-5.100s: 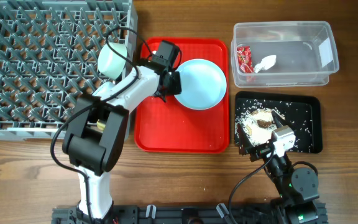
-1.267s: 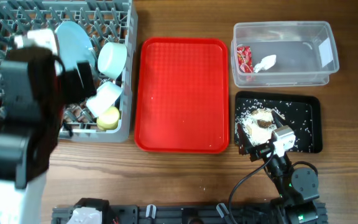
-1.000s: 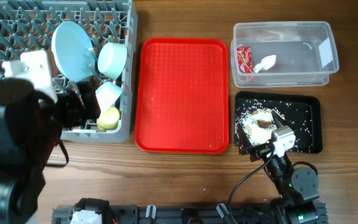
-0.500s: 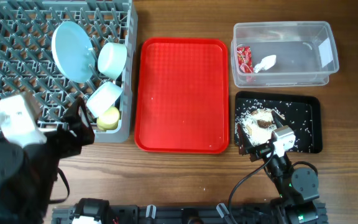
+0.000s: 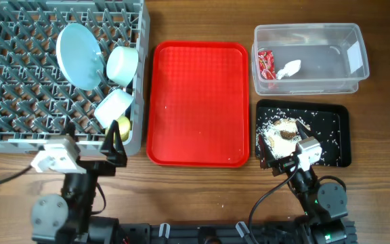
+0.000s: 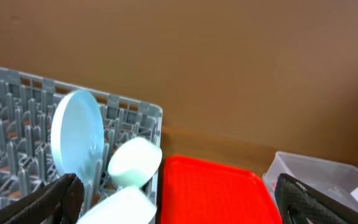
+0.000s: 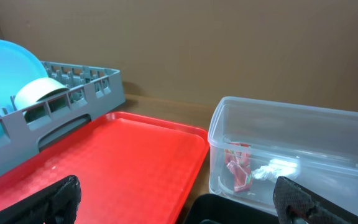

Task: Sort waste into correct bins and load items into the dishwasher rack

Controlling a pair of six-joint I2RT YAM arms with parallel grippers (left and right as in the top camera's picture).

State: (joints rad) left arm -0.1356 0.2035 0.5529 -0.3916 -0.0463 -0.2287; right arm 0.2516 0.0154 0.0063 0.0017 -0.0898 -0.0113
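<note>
overhead: rack (image 5: 12,142) holds plate (image 5: 78,46), bowls (image 5: 122,64), cup (image 5: 122,126) — all just ahead of my left gripper (image 5: 116,142), the nearer one. left wrist: jaws wide apart, empty. right wrist: right gripper (image 7: 179,202) spread, empty — tub (image 7: 303,143) ahead.

Overhead looks straight down on the worktop (image 5: 202,196); both wrist views look low across it, near its front edge, sharing the dishwasher rack (image 5: 19,81) and red tray (image 5: 196,102).
</note>
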